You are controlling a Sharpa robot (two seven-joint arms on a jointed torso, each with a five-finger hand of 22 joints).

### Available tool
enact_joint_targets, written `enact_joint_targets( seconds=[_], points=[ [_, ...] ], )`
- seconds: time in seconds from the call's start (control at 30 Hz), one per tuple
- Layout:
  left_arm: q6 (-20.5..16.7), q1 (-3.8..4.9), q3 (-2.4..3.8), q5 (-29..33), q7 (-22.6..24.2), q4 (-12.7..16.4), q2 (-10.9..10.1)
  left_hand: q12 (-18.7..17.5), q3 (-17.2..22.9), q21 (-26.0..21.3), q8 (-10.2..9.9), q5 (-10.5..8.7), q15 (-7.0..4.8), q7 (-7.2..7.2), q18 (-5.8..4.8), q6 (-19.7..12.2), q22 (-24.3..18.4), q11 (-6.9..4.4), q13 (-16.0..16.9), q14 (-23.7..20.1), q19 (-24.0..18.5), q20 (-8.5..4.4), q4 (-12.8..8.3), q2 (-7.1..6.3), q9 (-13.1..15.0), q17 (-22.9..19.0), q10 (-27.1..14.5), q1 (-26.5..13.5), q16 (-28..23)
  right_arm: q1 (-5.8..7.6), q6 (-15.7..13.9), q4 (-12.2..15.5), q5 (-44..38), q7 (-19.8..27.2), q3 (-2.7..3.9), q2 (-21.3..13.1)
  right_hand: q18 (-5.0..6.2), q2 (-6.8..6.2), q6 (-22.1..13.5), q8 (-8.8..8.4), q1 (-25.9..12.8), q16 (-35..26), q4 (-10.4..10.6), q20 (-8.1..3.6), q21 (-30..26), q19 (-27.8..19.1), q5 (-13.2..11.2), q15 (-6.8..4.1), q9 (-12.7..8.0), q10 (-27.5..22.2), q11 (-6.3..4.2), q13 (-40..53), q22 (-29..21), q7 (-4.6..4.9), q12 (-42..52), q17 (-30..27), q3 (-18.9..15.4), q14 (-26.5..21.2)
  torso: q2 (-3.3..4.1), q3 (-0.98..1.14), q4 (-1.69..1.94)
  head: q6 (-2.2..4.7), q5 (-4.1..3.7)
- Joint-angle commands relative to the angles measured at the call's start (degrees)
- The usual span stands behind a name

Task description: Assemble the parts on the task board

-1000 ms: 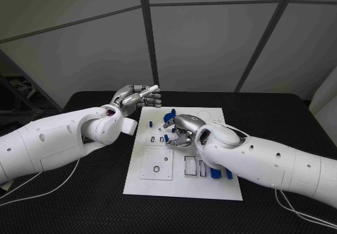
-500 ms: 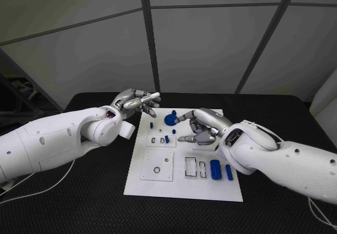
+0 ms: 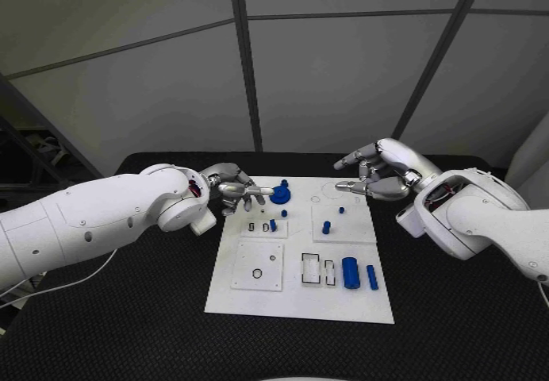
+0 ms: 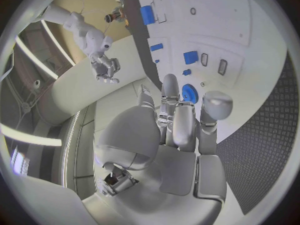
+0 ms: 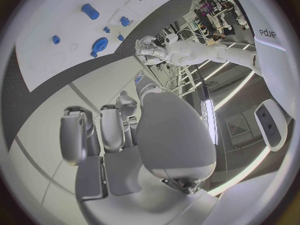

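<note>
The white task board (image 3: 300, 298) lies in the middle of the black table. A blue gear (image 3: 282, 191) stands at its far left corner, and short blue pegs (image 3: 326, 227) stand upright in the middle area. Two longer blue pieces (image 3: 351, 272) lie near the right edge. My left hand (image 3: 235, 194) hovers at the board's left edge with its fingers stretched toward the gear (image 4: 189, 92), holding nothing. My right hand (image 3: 380, 175) is raised over the far right corner, its fingers loosely bent and apart, with nothing in them. The board (image 5: 62, 15) and the gear (image 5: 99, 45) lie to the left of the right hand (image 5: 119, 130).
A square white plate (image 3: 259, 266) with a small ring sits on the board's near left, with dark rectangular slots (image 3: 310, 269) beside it. The black table (image 3: 137, 317) surrounds the board, and grey wall panels stand behind it.
My right hand has drawn back from the board's middle to above its far right corner, uncovering an upright blue peg. My left hand has come down beside the gear.
</note>
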Motion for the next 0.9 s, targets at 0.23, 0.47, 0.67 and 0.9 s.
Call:
enact_joint_targets(
  seconds=[0.23, 0.47, 0.67, 0.9],
  points=[
    [6.0, 2.28, -0.38, -14.8, -17.0, -1.5, 3.7, 18.8, -0.9, 7.5, 1.3, 0.0, -0.62, -0.53, -1.29, -1.6, 10.5, -0.6, 24.7, 4.2, 1.1, -0.33, 4.7, -0.43, 8.6, 9.0, 0.4, 0.0, 8.3, 0.47, -0.8, -0.5, 4.6, 0.1, 0.11, -0.3, 1.2, 0.24, 0.5, -0.57, -0.4, -0.5, -0.4, -0.57, -0.5, 0.0, 0.2, -0.39, -0.1, -0.6, 0.01, -1.1, 5.7, -0.05, -1.2, -0.4, -0.1, 0.6, -0.85, 0.39, -0.07, -0.68, 0.35],
    [7.6, 3.43, -2.05, -15.5, -19.5, -3.1, 6.6, 18.4, -1.2, 7.8, 1.2, -0.11, -0.49, -0.54, -1.21, -2.1, 10.9, -0.54, 26.6, 4.1, 0.5, -0.31, 6.8, -1.21, 11.2, 9.0, -0.1, -0.3, 8.2, 0.52, -0.6, -0.8, 3.7, -0.7, 0.12, 0.2, 1.21, 0.2, 0.4, -0.72, -0.5, -0.6, -0.4, -0.58, -0.5, 0.0, 0.2, -0.4, -0.1, -0.7, 0.02, -1.3, 5.7, -0.04, -1.4, -0.4, -0.1, 0.7, -0.68, 0.3, -0.07, -0.66, 0.44],
    [10.9, 4.36, -4.02, -15.7, -21.5, -4.9, 9.2, 17.6, -1.4, 7.9, 0.9, -0.24, -0.45, -0.45, -1.17, -2.4, 10.9, -0.49, 27.0, 4.0, 0.2, -0.27, 8.0, -1.92, 12.3, 8.9, -0.4, -0.9, 8.0, 0.53, 0.1, -1.1, 2.2, -1.6, 0.12, 0.7, 1.43, 0.19, 0.3, -1.02, -0.7, -1.3, -0.4, -0.59, -1.3, -0.5, 0.6, -0.39, -0.2, -1.0, 0.03, -2.2, 4.8, -0.02, -2.4, -1.1, -0.1, 0.6, -0.65, 0.31, -0.07, -0.84, 0.28],
    [12.7, 4.77, -5.0, -15.7, -22.2, -6.4, 11.2, 17.6, -1.4, 8.0, 0.7, -0.25, -0.43, -0.42, -1.2, -2.6, 11.1, -0.45, 27.4, 4.1, 0.2, -0.26, 8.1, -1.95, 12.7, 9.3, -0.5, -0.9, 8.4, 0.53, 0.4, -1.4, 1.5, -2.7, 0.12, 0.9, 2.0, -0.16, 0.0, -1.58, -1.2, -3.4, 0.0, -0.56, -3.6, -1.8, 1.0, -0.34, -0.3, -3.6, 0.1, -7.1, 2.5, 0.06, -8.2, -3.2, -0.2, 0.0, -0.63, 0.28, -0.01, -0.94, -0.14]
  ],
)
